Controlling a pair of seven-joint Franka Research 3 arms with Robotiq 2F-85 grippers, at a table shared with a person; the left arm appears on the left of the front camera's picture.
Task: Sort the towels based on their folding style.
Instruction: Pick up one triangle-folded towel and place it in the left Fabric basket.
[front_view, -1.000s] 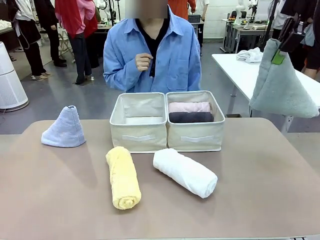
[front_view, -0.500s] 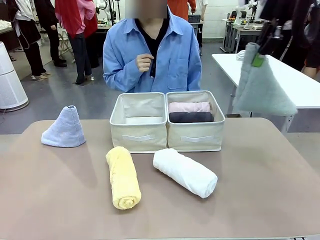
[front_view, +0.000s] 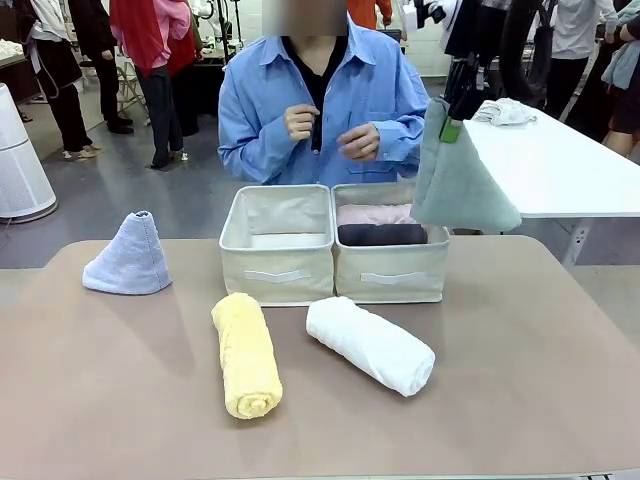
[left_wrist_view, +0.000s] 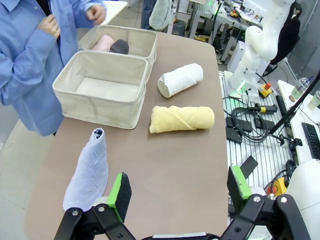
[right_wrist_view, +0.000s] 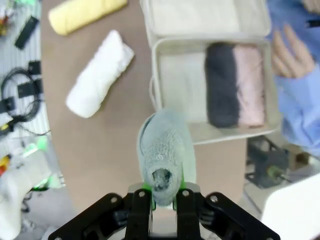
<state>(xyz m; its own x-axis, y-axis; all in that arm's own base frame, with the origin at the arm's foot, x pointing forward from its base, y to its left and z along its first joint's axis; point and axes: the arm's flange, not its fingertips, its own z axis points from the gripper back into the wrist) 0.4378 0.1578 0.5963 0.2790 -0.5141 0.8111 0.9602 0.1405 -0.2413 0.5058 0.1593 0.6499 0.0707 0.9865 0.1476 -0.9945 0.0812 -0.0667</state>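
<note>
Two tools differ: right tool (front_view: 452, 122) hangs high, clamped on the grey-green cone (front_view: 465, 185); left tool (left_wrist_view: 180, 186) hovers high too, spread apart.

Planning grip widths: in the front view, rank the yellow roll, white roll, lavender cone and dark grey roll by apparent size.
1. white roll and yellow roll: about alike, nearest the camera.
2. lavender cone, farther off.
3. dark grey roll, partly hidden in its bin.

Left bin (front_view: 277, 268) empty, seemingly clear overhead; yellow towel (front_view: 246, 355), white towel (front_view: 370, 345) block front.
</note>
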